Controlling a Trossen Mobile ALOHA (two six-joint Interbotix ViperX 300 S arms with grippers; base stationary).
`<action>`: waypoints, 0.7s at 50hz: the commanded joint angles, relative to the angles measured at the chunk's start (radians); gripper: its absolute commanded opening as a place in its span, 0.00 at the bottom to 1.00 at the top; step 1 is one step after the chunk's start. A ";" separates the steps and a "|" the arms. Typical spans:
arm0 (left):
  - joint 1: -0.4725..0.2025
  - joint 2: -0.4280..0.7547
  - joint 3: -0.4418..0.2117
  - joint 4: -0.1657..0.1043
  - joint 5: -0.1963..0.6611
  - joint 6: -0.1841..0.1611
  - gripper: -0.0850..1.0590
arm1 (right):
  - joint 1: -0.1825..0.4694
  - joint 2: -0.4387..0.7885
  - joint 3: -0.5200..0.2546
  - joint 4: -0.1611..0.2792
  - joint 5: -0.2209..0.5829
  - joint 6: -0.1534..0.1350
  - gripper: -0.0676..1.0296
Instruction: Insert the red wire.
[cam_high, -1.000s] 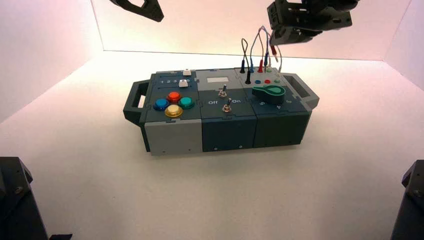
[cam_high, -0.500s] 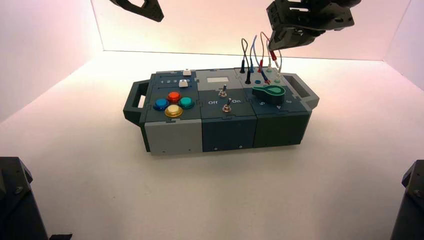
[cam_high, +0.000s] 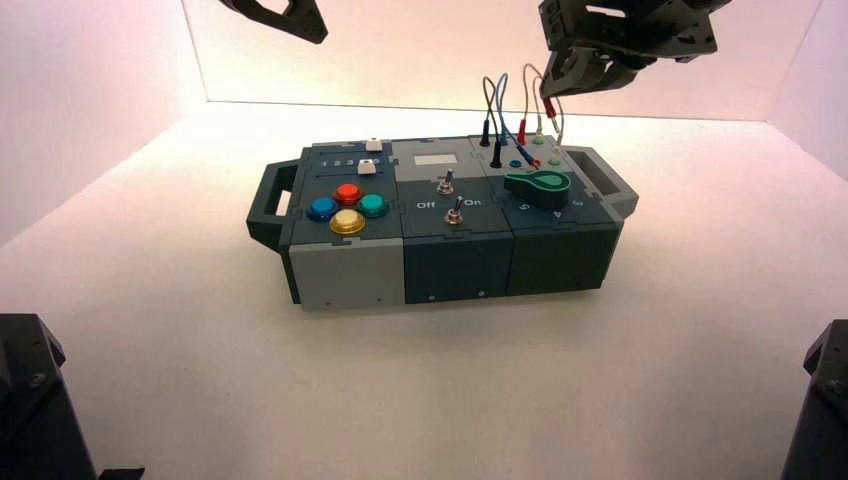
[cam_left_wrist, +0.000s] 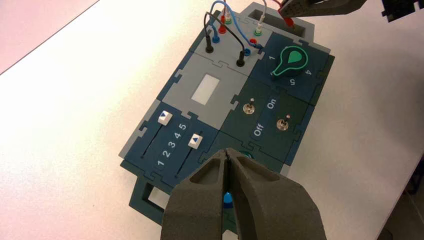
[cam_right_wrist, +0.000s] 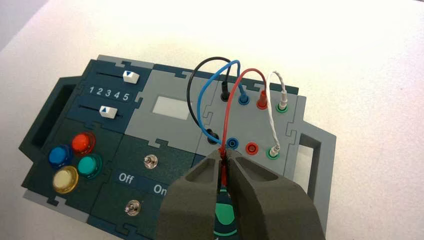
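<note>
The red wire (cam_right_wrist: 248, 71) arches over the grey socket panel (cam_right_wrist: 258, 129), with one plug seated in the far red socket (cam_right_wrist: 261, 103). Its other plug (cam_right_wrist: 224, 171) is pinched between the fingers of my right gripper (cam_right_wrist: 223, 156), which is shut on it above the panel's near row. The near red socket (cam_right_wrist: 251, 147) is open, just beside the gripper's tips. From above, the right gripper (cam_high: 565, 80) hangs over the box's right end with the red plug (cam_high: 548, 108) dangling under it. My left gripper (cam_left_wrist: 227, 152) is shut on nothing, high over the button end.
Black (cam_right_wrist: 192, 82), blue (cam_right_wrist: 210, 82) and white (cam_right_wrist: 273, 107) leads loop over the same panel. The blue lead's near plug (cam_right_wrist: 220, 143) lies beside its socket (cam_right_wrist: 233, 143). The green knob (cam_high: 538, 186), two toggles (cam_high: 449, 195), two sliders and several coloured buttons (cam_high: 347, 208) fill the box top.
The blue lead's loose plug dropped from beside the red plug onto the panel. My right gripper shifted slightly sideways, with the red plug still in it. The left arm stayed put.
</note>
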 joint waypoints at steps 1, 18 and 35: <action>-0.003 -0.005 -0.009 0.002 -0.006 0.003 0.05 | 0.008 -0.029 -0.011 0.017 0.005 0.006 0.22; -0.003 -0.008 -0.009 0.002 -0.008 0.003 0.05 | 0.008 -0.069 -0.020 0.028 0.084 -0.003 0.41; -0.003 -0.008 -0.011 0.000 -0.006 0.003 0.05 | 0.000 -0.044 -0.227 -0.089 0.449 -0.029 0.42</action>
